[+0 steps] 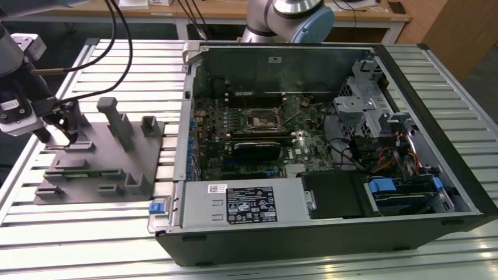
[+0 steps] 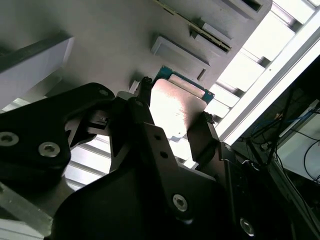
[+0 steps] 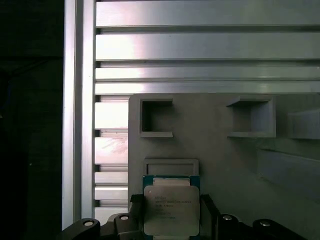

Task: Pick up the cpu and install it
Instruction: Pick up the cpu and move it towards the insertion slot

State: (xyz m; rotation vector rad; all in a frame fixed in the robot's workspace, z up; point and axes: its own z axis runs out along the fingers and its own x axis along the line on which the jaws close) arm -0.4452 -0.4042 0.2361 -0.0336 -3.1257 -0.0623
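Note:
The cpu (image 3: pixel 171 210), a small square chip with a silver top and a green rim, sits between my two black fingers. Both wrist views show each finger pressed against one of its sides. It hangs just off a shallow square seat (image 3: pixel 170 166) of the grey fixture (image 1: pixel 93 154), and my gripper (image 3: pixel 171 200) is shut on it. In the second wrist view the cpu (image 2: pixel 172 107) shines between the fingertips (image 2: pixel 145 87). In the exterior view my gripper (image 1: pixel 58 139) hangs over the fixture's far corner at the exterior view's left. The black socket frame (image 1: pixel 260 121) lies in the middle of the motherboard.
The open computer case (image 1: pixel 327 146) lies on the slatted aluminium table (image 1: pixel 78 233), to the exterior view's right of the fixture. Grey upright blocks (image 1: pixel 116 119) rise from the fixture close to my gripper. Cables (image 1: pixel 116 35) trail from the arm. A drive cage (image 1: pixel 365 99) stands inside the case.

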